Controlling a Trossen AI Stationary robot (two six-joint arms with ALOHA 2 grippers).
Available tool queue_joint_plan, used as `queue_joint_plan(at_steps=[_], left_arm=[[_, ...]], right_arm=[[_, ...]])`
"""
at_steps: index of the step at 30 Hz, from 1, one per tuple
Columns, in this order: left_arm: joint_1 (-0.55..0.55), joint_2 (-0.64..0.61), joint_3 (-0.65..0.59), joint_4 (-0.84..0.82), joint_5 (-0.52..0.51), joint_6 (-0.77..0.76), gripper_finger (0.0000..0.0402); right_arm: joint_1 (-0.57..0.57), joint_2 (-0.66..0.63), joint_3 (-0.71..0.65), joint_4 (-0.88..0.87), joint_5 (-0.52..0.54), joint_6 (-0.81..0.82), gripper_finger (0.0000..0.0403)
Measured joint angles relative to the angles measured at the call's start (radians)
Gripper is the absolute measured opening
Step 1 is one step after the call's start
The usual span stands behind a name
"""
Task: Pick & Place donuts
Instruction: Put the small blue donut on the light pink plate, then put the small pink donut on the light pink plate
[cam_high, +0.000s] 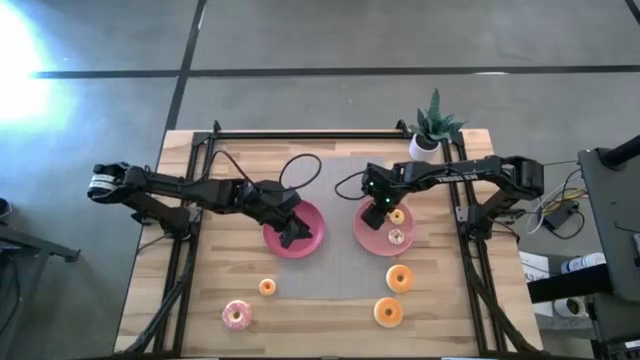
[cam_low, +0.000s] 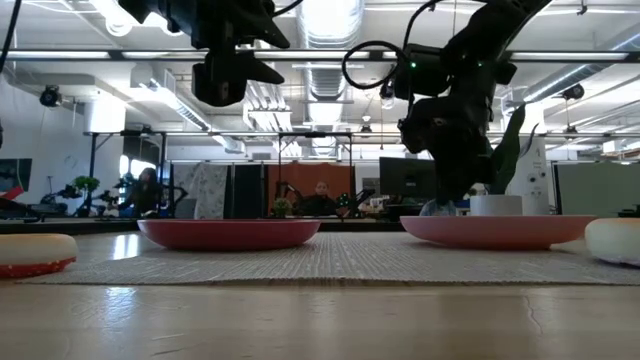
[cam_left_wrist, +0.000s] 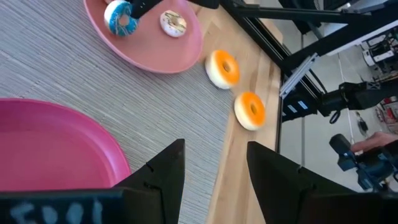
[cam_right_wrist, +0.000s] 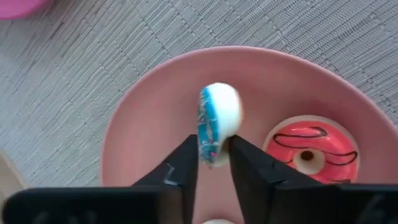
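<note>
High view is showing the wooden counter carrying a grey mat, two pink plates, and both arms reaching in over them. The left plate is lying empty under the left gripper, whose fingers are standing apart and holding nothing. The right plate is sitting under the right gripper, whose fingers are clamping a blue-iced donut on edge, just above the plate. A pink-iced donut is already lying in that plate beside it, with another small one just beyond.

Four donuts are waiting on the near part of the counter: two large orange ones on the right, a pink one and a small orange one on the left.

Risk, as I judge it: the blue donut is being held upright, so on release it could roll off the shallow rim or knock into the pink-iced one. The right-hand orange donuts are lying well clear of the frame rail, leaving room for approaching fingers; the middle of the mat is offering free passage.
</note>
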Motion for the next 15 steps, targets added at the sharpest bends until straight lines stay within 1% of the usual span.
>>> queue_joint_plan(at_steps=[3,6,10,15], left_arm=[[0.000,0.000,0.000,0.000,-0.001,0.000,0.0147],[0.000,0.000,0.000,-0.009,-0.001,-0.008,0.0147],[0.000,0.000,0.000,-0.073,0.000,-0.021,0.0147],[-0.019,-0.001,0.000,-0.195,0.014,-0.058,0.0147]], right_arm=[[0.000,0.000,-0.001,0.000,0.013,0.002,0.0126],[0.000,-0.001,0.000,-0.005,0.070,-0.009,0.0151],[0.003,-0.002,0.039,-0.072,0.191,-0.059,0.0166],[0.003,-0.003,0.123,-0.209,0.212,-0.168,0.0174]])
